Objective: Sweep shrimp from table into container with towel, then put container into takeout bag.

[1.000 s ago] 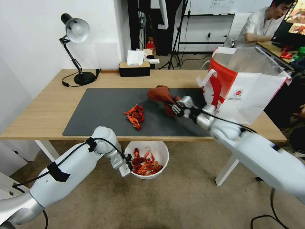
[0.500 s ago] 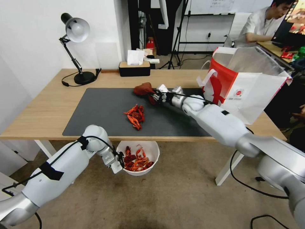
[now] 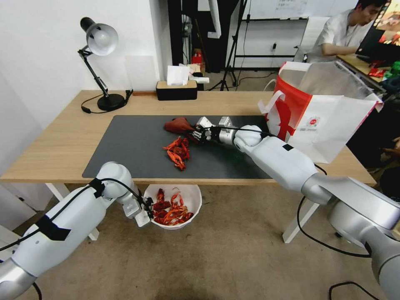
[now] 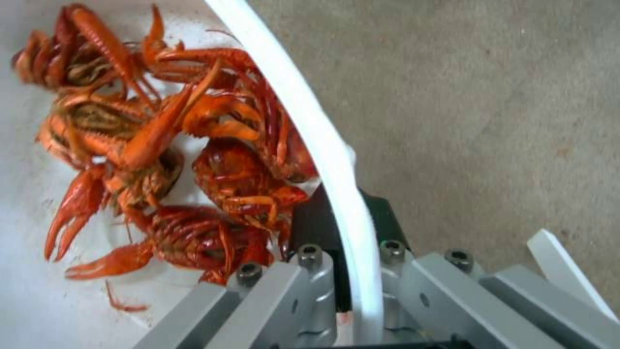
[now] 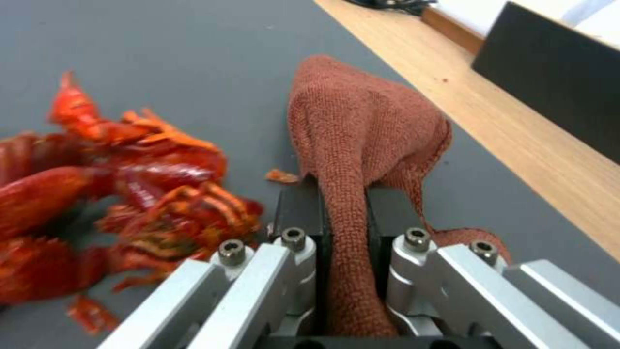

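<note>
A small heap of red-orange shrimp (image 3: 177,152) (image 5: 116,194) lies on the dark mat of the table (image 3: 50,154). Just behind it on the mat, my right gripper (image 3: 196,132) (image 5: 346,203) is shut on the rust-red towel (image 3: 180,125) (image 5: 362,126). Below the table's front edge, my left gripper (image 3: 146,208) (image 4: 342,232) is shut on the rim of the white container (image 3: 192,196) (image 4: 310,116), which holds several shrimp (image 3: 171,210) (image 4: 174,160). The red and white takeout bag (image 3: 321,112) stands open at the table's right end.
A black desk lamp (image 3: 100,66) stands at the table's back left and a black tissue box (image 3: 176,89) at the back middle. The floor under the container is bare. The white table leg (image 3: 296,225) is right of the container.
My right gripper carried the towel leftward and down onto the mat, behind the shrimp heap. My left gripper moved the container left along the table's front edge.
</note>
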`<state>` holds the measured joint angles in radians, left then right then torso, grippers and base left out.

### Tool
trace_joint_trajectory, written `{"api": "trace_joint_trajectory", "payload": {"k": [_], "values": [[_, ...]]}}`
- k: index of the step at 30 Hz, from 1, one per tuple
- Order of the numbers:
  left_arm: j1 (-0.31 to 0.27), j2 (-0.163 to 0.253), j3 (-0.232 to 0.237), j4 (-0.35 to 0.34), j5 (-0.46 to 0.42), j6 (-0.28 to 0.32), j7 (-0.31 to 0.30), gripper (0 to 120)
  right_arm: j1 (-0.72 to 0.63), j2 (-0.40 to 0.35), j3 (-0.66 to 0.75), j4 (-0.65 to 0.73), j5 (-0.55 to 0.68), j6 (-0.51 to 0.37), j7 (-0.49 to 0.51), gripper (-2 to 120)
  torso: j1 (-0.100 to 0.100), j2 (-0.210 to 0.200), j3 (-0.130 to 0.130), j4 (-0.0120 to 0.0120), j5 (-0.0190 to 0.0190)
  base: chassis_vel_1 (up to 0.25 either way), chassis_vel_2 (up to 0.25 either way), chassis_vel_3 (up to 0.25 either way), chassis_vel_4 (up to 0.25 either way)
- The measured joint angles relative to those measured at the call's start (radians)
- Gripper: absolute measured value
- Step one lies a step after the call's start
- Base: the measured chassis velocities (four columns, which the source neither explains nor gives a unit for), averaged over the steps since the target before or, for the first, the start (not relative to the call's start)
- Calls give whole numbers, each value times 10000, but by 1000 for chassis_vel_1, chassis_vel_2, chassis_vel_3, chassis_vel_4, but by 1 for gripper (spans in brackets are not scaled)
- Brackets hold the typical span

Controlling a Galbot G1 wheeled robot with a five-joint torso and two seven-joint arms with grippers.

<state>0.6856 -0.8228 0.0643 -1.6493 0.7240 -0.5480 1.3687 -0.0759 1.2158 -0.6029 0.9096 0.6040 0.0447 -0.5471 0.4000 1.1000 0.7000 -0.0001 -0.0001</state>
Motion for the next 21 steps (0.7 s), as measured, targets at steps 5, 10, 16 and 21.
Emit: {"api": "trace_joint_trajectory", "payload": {"k": [5, 10, 16, 21], "values": [[217, 267, -111, -260, -15, -67, -16, 0, -38, -158, -23, 104, 2, 187, -636, 7, -1, 0, 0, 2, 1, 0, 0, 0, 0], [310, 269, -194, -261, -95, -77, -40, 0, -101, -347, -142, 419, 135, 418, -883, 7, -1, 0, 0, 3, 1, 0, 0, 0, 0], [267, 162, -151, -270, -163, -76, -59, 0, -232, -658, -316, 1035, 246, 364, -929, 7, -1, 0, 0, 0, 1, 0, 0, 0, 0], [193, 137, -71, -244, -218, -63, -66, 0, -369, -1009, -430, 1769, 309, 199, -927, 7, -1, 0, 0, 1, 2, 0, 0, 0, 0]]}}
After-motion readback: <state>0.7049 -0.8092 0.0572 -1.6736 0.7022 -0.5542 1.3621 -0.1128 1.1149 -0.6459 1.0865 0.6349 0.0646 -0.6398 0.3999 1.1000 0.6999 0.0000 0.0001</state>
